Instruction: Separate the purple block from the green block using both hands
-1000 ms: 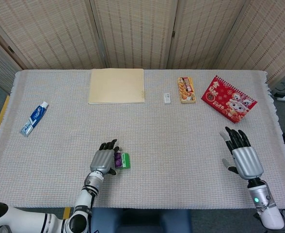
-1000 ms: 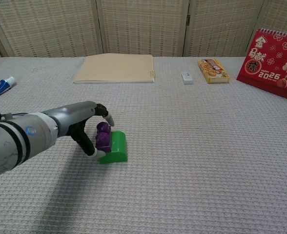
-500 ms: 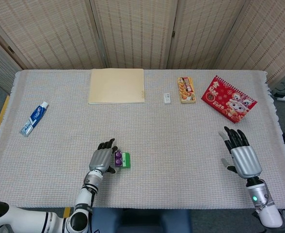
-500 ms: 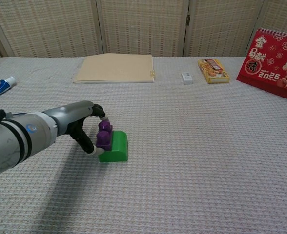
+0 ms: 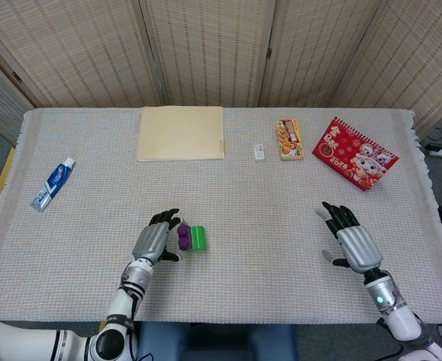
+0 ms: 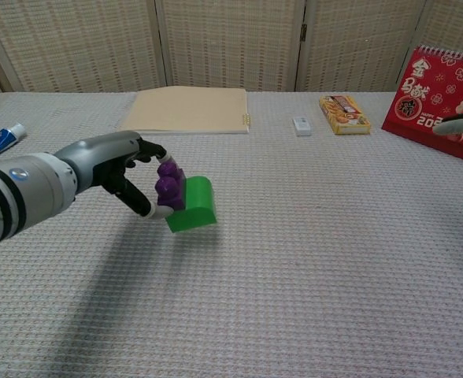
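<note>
The purple block [image 6: 169, 185] is still joined to the green block [image 6: 193, 204], and the pair hangs tilted above the cloth. My left hand [image 6: 121, 173] pinches the purple block between thumb and fingers. In the head view the same blocks, purple [image 5: 183, 236] and green [image 5: 198, 237], sit just right of the left hand [image 5: 153, 238]. My right hand [image 5: 352, 242] hovers at the right with its fingers spread and nothing in it; the chest view shows only its fingertips [image 6: 457, 124] at the right edge.
At the back lie a beige folder [image 5: 180, 133], a small white box [image 5: 259, 153], a snack pack [image 5: 289, 139] and a red calendar [image 5: 355, 153]. A toothpaste tube [image 5: 53, 183] lies far left. The table's cloth [image 5: 266, 226] stretches between the hands.
My left hand has lifted the joined blocks off the cloth and tilted them. My right hand has moved leftward, toward the middle.
</note>
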Tool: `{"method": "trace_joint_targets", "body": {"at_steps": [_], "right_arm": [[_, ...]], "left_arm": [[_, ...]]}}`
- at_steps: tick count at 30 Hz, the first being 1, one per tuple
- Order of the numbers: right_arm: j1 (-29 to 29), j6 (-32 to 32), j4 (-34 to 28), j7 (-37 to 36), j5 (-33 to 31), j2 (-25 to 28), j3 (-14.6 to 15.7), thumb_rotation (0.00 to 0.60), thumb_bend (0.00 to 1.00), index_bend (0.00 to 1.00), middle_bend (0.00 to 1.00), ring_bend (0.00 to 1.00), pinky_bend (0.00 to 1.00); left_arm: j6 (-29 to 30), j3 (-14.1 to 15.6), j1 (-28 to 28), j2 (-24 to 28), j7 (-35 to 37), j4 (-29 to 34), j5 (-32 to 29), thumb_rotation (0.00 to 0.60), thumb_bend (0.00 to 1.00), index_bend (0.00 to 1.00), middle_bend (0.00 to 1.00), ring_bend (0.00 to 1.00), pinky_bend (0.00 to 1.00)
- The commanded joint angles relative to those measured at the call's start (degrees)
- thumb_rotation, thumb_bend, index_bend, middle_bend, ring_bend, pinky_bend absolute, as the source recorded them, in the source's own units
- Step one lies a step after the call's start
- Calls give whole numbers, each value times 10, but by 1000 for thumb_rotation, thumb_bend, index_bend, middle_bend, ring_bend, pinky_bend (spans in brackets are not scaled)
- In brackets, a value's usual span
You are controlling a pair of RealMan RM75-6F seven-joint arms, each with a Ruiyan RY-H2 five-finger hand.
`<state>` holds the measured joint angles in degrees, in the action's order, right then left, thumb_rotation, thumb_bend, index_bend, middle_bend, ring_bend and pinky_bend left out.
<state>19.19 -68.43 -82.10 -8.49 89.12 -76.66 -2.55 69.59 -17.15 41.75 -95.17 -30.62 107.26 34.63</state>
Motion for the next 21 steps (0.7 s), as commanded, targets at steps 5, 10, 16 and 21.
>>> {"method": "trace_joint_targets", "body": {"at_steps": [5,10,16,21], "right_arm": [[123,112,113,-395,70,-104,27,600,346,0,0,0,0],[168,101,192,-596,92,-164,31,600,346,0,0,0,0],[190,84,253,-710,92,-216,33,600,346,0,0,0,0],[210,69,293,-767,98,-251,38,600,346,0,0,0,0]], "left_arm": [[-12,-14,3,16,19,24,-12,600,429,589,112,0,0],[-12,-14,5,20,29,27,-11,600,436,589,112,0,0],[-11,-17,9,23,39,29,-10,600,437,589,112,0,0],[-8,-15,18,19,37,31,-9,600,437,589,112,0,0]]}}
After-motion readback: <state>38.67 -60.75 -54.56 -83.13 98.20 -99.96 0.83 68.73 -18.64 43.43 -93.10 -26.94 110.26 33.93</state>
